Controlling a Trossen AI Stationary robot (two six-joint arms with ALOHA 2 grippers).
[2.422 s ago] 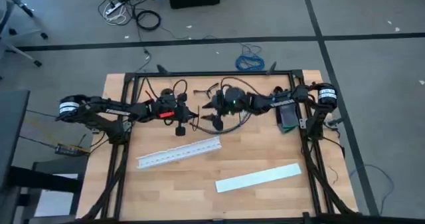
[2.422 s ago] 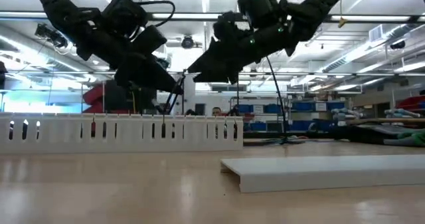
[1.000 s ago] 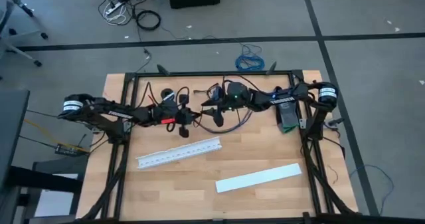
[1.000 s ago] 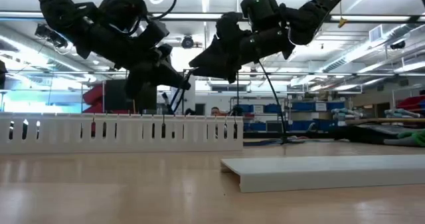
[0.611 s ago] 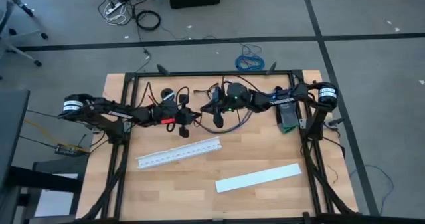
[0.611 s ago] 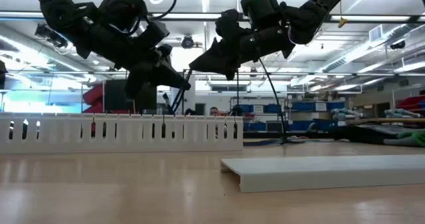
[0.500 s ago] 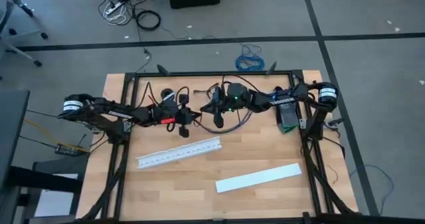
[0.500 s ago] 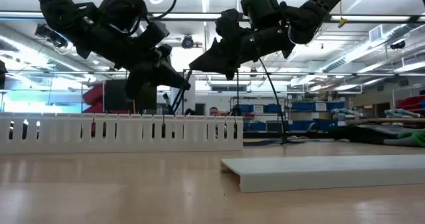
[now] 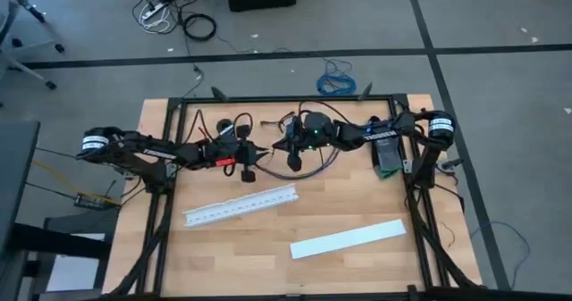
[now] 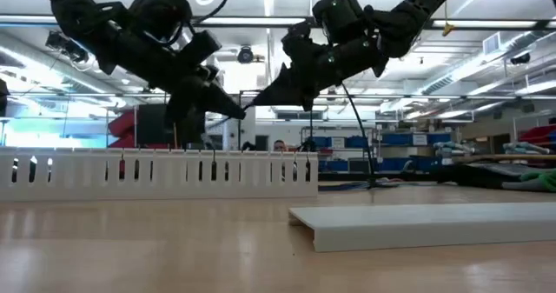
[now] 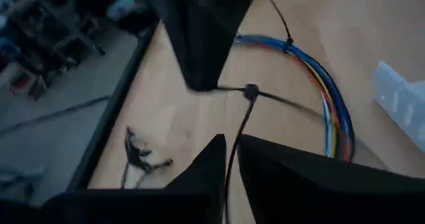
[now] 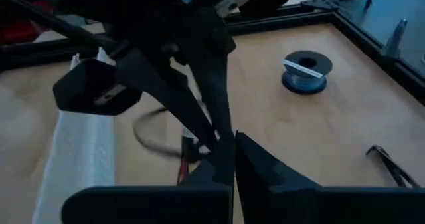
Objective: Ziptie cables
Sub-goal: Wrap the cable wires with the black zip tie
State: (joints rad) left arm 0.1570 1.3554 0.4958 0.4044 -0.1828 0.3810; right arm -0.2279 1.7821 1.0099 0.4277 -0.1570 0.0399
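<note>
Both arms hang above the far middle of the table [image 9: 357, 203], the left gripper [image 9: 260, 152] and right gripper [image 9: 279, 146] tip to tip. Each has its fingers pinched narrow on a thin black zip tie [image 11: 240, 121] (its small square head shows in the left wrist view). The cables [image 11: 317, 74], a curved bundle, lie on the wood just below, beyond the white slotted strip [image 9: 239, 204].

Tools drawn together near the far edge of the surface.
Left tool [image 9: 261, 150] has advanced toward right tool [image 9: 275, 147]; their tips now nearly meet, above the surface.
</note>
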